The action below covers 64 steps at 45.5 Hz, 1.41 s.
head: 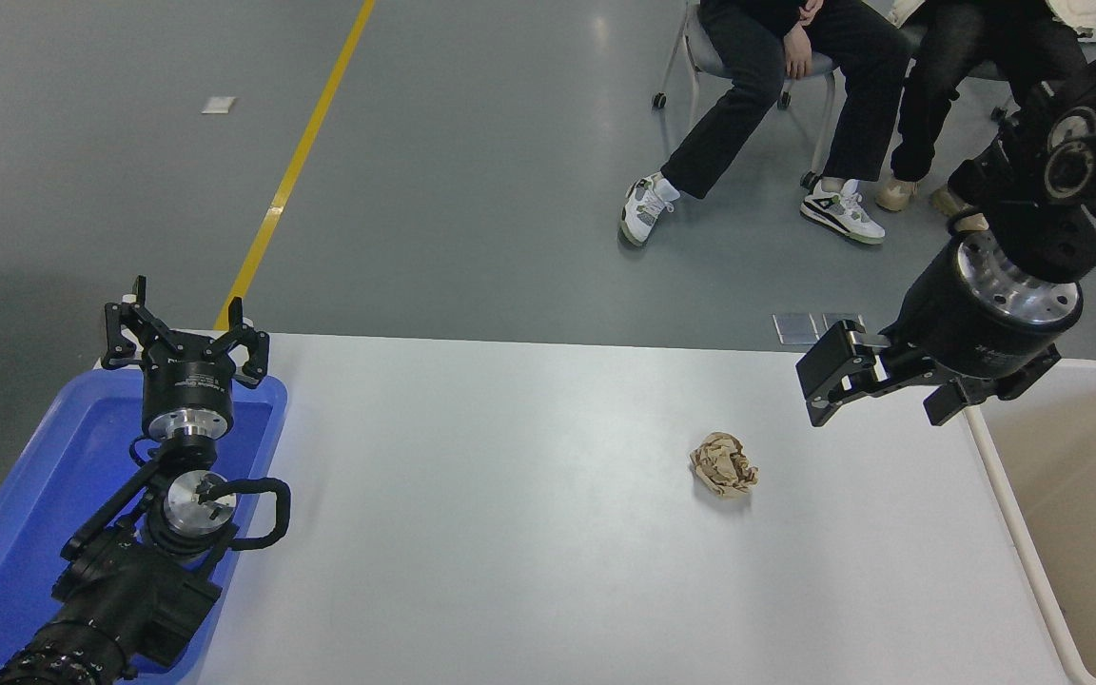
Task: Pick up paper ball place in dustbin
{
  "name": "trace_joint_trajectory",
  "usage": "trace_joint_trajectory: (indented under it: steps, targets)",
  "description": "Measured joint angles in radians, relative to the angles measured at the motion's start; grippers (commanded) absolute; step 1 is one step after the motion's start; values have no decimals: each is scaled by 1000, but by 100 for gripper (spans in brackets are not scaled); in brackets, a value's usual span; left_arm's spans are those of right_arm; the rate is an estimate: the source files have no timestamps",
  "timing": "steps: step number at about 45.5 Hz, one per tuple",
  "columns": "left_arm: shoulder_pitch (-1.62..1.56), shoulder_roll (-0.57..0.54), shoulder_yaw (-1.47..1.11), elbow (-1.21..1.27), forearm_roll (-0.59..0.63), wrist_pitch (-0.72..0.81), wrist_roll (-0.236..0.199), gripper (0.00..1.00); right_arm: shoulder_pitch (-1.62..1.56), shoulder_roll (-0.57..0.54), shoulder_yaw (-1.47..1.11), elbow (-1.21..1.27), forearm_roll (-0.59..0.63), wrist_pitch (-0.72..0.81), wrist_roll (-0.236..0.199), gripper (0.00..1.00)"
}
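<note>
The tan-brown paper ball (724,463) lies on the white table (472,533), right of the middle. The beige dustbin (1076,504) with its off-white rim stands at the table's right edge. My right gripper (824,376) hangs above the table near the bin's left rim, up and to the right of the ball and apart from it; it is open and empty. My left gripper (185,333) is parked at the lower left over the blue tray, open and empty.
A shallow blue tray (25,514) sits at the table's left end under the left arm. Two people sit on chairs (786,86) beyond the far edge. A yellow floor line (301,162) runs away at upper left.
</note>
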Motion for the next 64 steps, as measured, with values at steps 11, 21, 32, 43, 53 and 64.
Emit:
trace_joint_trajectory:
  steps: [11,21,32,43,53,64]
  targets:
    - [0,0,0,0,0,0,0,99,-5,0,2,-4,0,0,0,100]
    - [0,0,0,0,-1,0,0,99,-20,15,19,-38,-1,-3,0,100]
    - [0,0,0,0,-1,0,0,99,-94,65,84,-144,24,-14,0,100]
    - [0,0,0,0,-1,0,0,99,-216,131,130,-293,49,-30,0,100]
    - [0,0,0,0,-1,0,0,99,-385,161,184,-457,42,-47,0,100]
    - [0,0,0,0,0,0,0,99,-565,222,210,-627,34,-82,0,100]
